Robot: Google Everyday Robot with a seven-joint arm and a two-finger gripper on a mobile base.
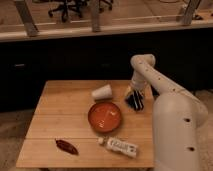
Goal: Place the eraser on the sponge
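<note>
My gripper (135, 101) hangs low over the right side of the wooden table (65, 115), just right of the orange bowl (104, 116). The white arm (150, 75) reaches down to it from the right. A small yellowish patch, seemingly the sponge (128, 93), shows at the gripper's upper left, mostly covered by the gripper. The eraser is hidden; I cannot make it out at the gripper or anywhere on the table.
A white cup (102, 92) lies on its side behind the bowl. A white tube (120, 146) lies near the front edge and a red chili pepper (66, 146) at the front left. The robot's white body (177, 130) stands at the table's right end.
</note>
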